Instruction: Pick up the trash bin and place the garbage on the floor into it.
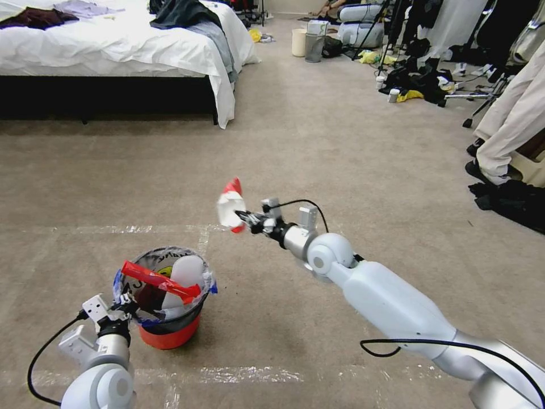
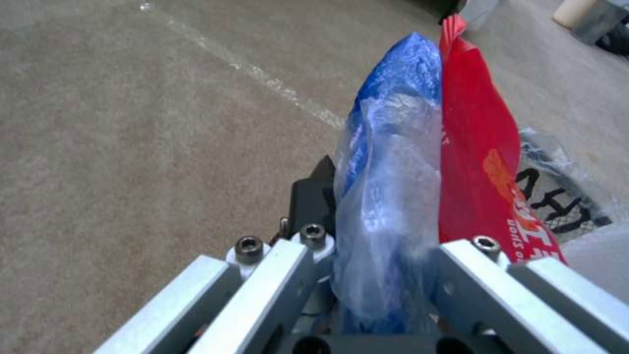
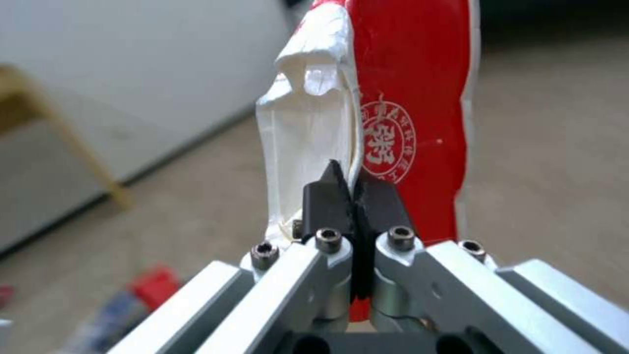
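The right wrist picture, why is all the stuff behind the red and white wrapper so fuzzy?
In the right wrist view the camera focuses close: the right gripper and its wrapper are sharp, the floor and wall behind are soft blur. In the left wrist view the bin's bag is sharp and the far carpet softer. The head view is sharp except for the moving wrapper, with a soft shadow beside the bin.

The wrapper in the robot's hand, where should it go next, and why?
Probably sideways toward the bin, until it hangs over the opening. The right gripper is shut on the red-and-white wrapper, in the air to the bin's right and farther out. The left gripper holds the bin's bag at the rim.
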Robot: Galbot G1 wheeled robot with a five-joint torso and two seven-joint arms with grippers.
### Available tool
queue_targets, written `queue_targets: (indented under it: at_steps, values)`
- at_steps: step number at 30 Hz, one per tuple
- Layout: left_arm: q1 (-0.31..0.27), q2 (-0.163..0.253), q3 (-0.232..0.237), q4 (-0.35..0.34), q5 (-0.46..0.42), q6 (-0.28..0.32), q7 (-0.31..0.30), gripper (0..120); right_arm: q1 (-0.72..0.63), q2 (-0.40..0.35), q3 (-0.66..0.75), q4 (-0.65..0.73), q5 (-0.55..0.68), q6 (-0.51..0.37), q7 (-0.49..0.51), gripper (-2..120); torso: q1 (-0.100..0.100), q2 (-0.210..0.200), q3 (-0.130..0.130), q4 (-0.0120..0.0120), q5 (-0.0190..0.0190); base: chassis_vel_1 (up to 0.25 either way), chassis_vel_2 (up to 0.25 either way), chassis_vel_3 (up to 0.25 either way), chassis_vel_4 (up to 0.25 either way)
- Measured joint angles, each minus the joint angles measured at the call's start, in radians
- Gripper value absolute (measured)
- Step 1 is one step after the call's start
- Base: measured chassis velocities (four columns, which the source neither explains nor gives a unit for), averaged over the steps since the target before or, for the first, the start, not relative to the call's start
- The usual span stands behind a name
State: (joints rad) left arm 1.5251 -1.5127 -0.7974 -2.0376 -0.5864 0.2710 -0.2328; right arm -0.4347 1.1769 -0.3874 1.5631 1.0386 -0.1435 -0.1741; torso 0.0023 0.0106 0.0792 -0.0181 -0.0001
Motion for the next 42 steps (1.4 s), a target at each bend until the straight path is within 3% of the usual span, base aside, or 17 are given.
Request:
queue_targets:
  at_steps: [5,11,29,42]
  values:
    - [0.000,-0.007,0.008,-0.009,-0.010,0.007,0.001,4,0.030,0.048,-0.048,-0.009,-0.014,0.055,-0.072,0,0.000,0.000,0.000,0.0000,0.0000,0.000,0.000,0.000,0.000]
    - [-0.001,-0.014,0.013,-0.024,-0.021,0.013,0.001,4,0.034,0.073,-0.088,-0.017,-0.032,0.058,-0.103,0,0.000,0.000,0.000,-0.0001,-0.0001,0.000,0.000,0.000,0.000]
    - [-0.003,-0.022,0.016,-0.045,-0.051,0.024,-0.003,4,-0.032,0.049,-0.166,-0.028,-0.139,0.050,-0.141,0,0.000,0.000,0.000,-0.0003,0.0001,0.000,0.000,0.000,0.000]
    - [-0.003,-0.018,0.006,-0.048,-0.069,0.028,-0.011,4,-0.067,-0.003,-0.170,0.026,-0.171,0.049,-0.125,45,0.000,0.000,0.000,-0.0002,0.0001,0.000,0.000,0.000,0.000]
